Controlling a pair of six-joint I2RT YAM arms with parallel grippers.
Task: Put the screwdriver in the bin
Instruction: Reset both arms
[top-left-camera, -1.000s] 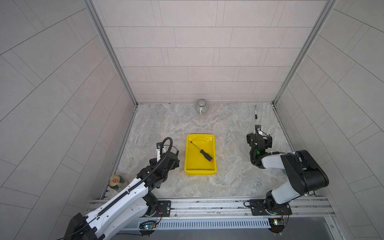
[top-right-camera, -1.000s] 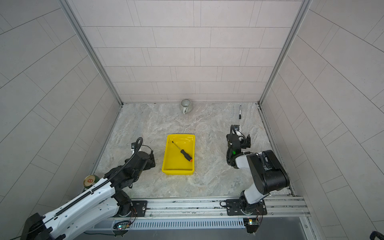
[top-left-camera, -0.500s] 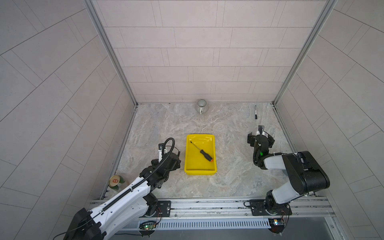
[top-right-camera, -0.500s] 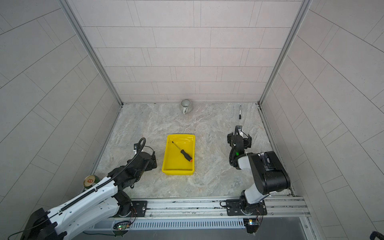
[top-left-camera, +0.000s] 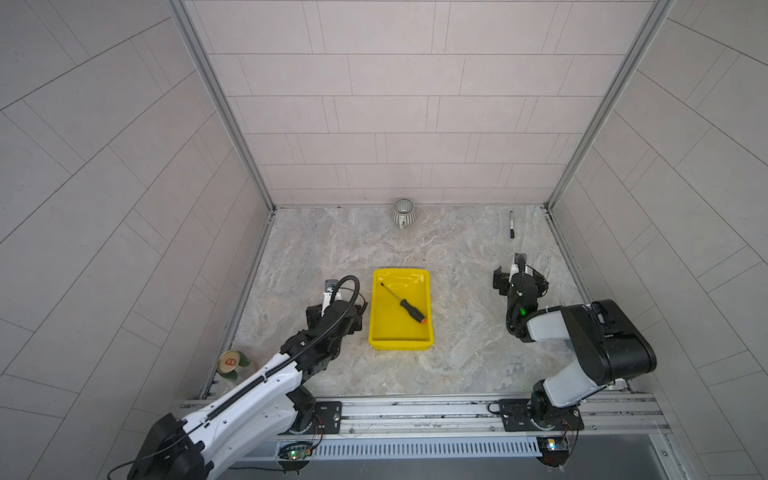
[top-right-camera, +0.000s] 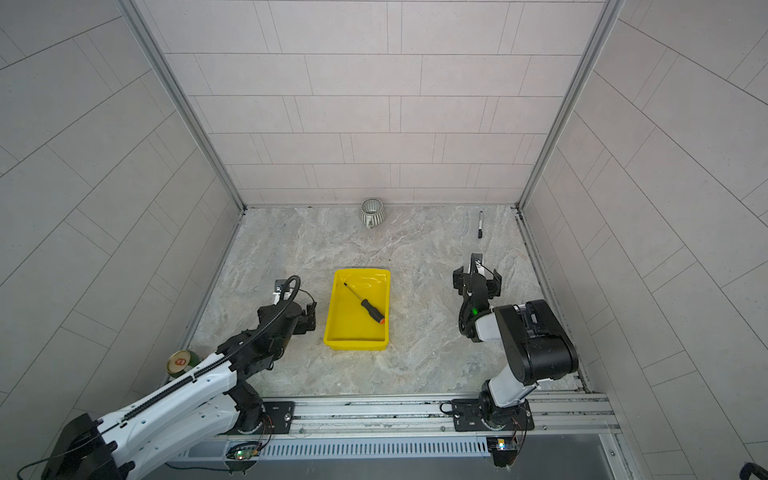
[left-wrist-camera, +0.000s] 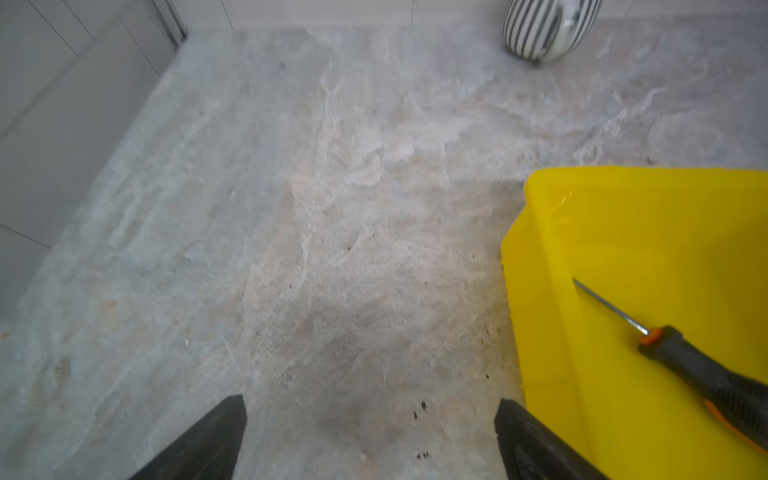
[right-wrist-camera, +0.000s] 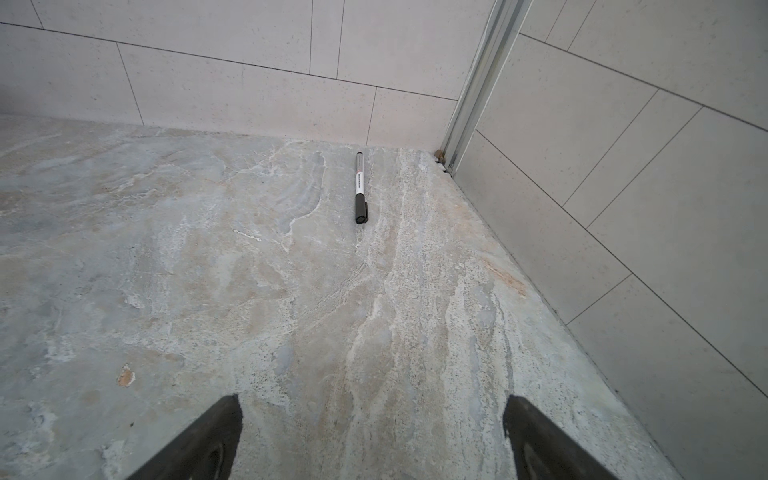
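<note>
Starting nearest the rail, the left gripper (left-wrist-camera: 370, 440) hangs low over the marbled grey stone tabletop (top-left-camera: 457, 353), just beside the shallow bright yellow plastic bin (top-left-camera: 400, 345). Its black fingers are spread wide with nothing between them. Inside the bin lies the slim screwdriver (top-left-camera: 402, 303) with its thin dark shaft and orange-capped black handle. It lies diagonally on the floor, tip toward the far wall, and it has not shifted over the last second. Well to the side, the right gripper (right-wrist-camera: 372, 436) is also spread and empty, and it has drifted slightly away from the bin. Farther back stand the ribbed grey-white ceramic cup (top-left-camera: 403, 212) and the black marker pen (top-left-camera: 510, 224), both untouched. With both arms clear, the task looks finished.
</note>
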